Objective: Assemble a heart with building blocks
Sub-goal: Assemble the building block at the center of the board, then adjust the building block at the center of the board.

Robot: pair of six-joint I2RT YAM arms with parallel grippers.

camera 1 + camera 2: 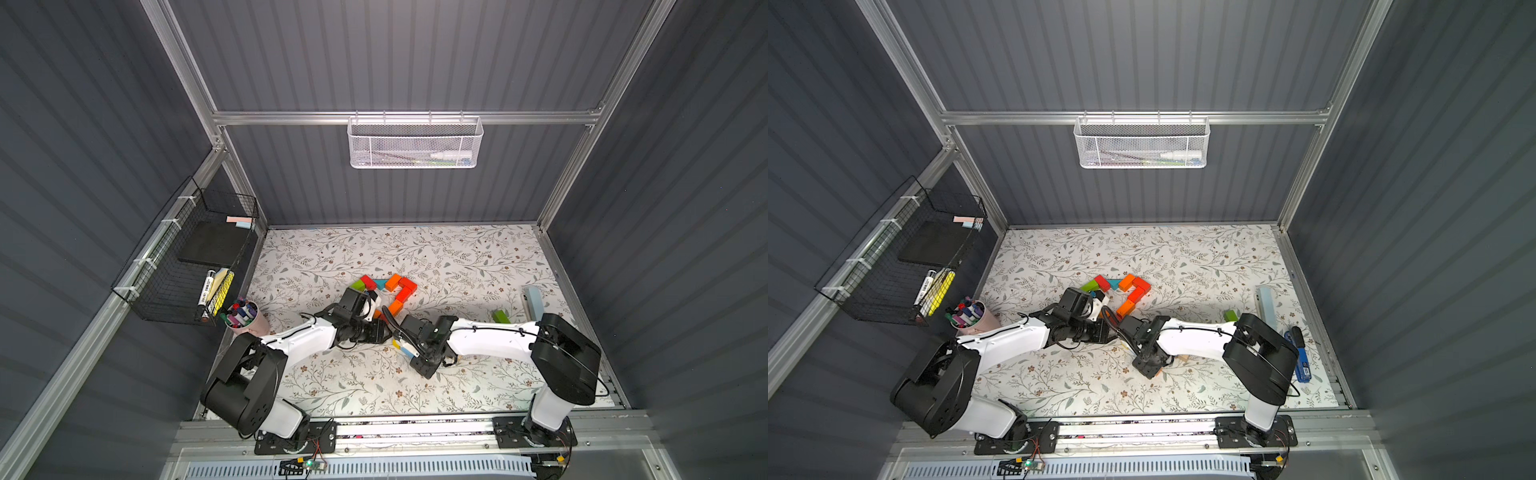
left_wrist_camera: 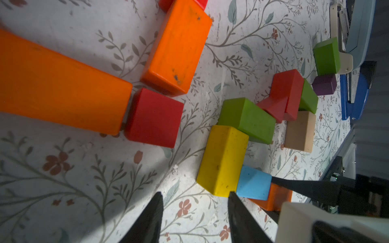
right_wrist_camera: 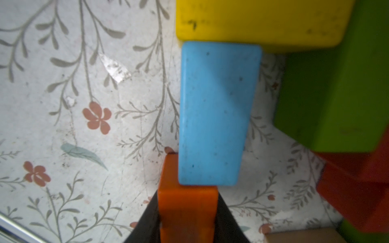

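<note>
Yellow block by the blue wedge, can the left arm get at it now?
Probably yes. The left gripper is open and empty, with the yellow block just beyond its fingertips. The blue wedge and a green block touch it, and the right gripper, shut on an orange block, crowds that side.

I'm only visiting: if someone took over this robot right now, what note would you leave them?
Left gripper: open, holding nothing.
Right gripper: closed on an orange block, next to the blue wedge.
Done: an arc of laid blocks, part of the heart outline.
Left: outline not closed; the yellow block, green block, tan block and others lie loose, unplaced.
</note>
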